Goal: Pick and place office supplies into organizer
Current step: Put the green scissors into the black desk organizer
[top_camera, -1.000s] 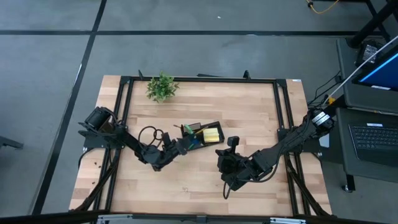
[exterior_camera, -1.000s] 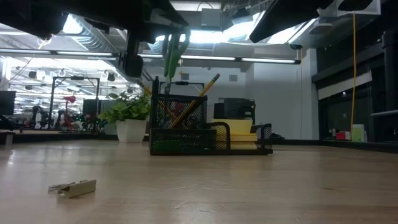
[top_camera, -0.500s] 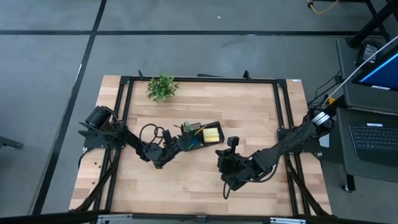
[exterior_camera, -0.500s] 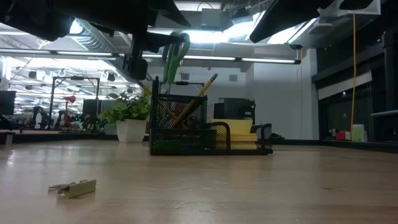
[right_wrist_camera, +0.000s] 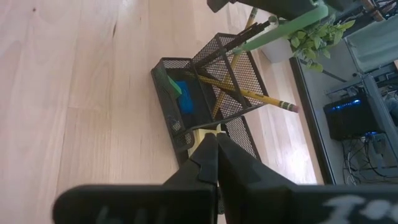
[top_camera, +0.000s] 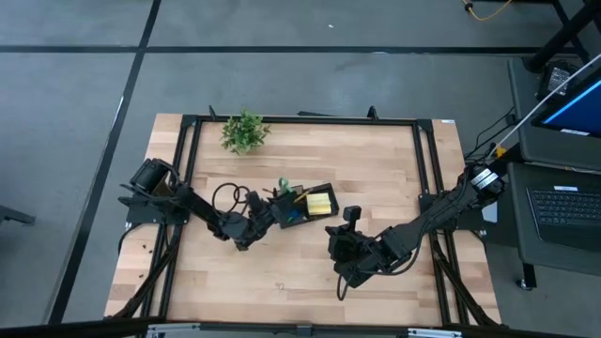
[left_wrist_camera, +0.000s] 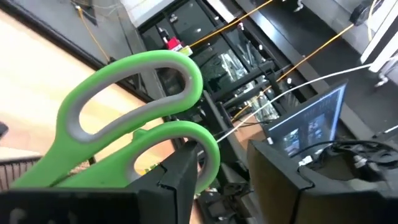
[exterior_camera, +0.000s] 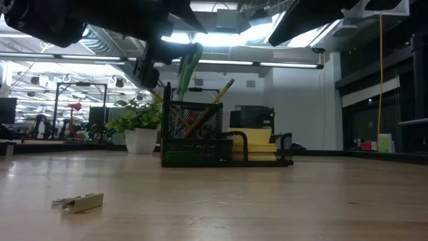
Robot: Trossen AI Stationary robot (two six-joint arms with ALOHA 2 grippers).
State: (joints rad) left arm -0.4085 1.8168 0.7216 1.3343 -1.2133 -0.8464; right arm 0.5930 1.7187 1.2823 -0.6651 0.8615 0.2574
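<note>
In the left wrist view, the left tool [left_wrist_camera: 211, 180] sits right below the loops of the green-handled scissors [left_wrist_camera: 134, 118], its fingers [left_wrist_camera: 180, 177] spread apart with the lower loop just beside one of them. The step in hand looks like letting the scissors go into the tall mesh section of the organizer [top_camera: 302, 206]. To do it well, keep the fingers spread and lift straight back from the handles, so no fingertip hooks a loop and drags the scissors out or tips the organizer.

From the low view, the scissors stand blades-down in the tall section beside the pencils [exterior_camera: 212, 102], handles poking up above the rim. Farther along the surface [top_camera: 376, 169], the right tool [top_camera: 344, 255] waits with its fingers pressed together, holding nothing.
</note>
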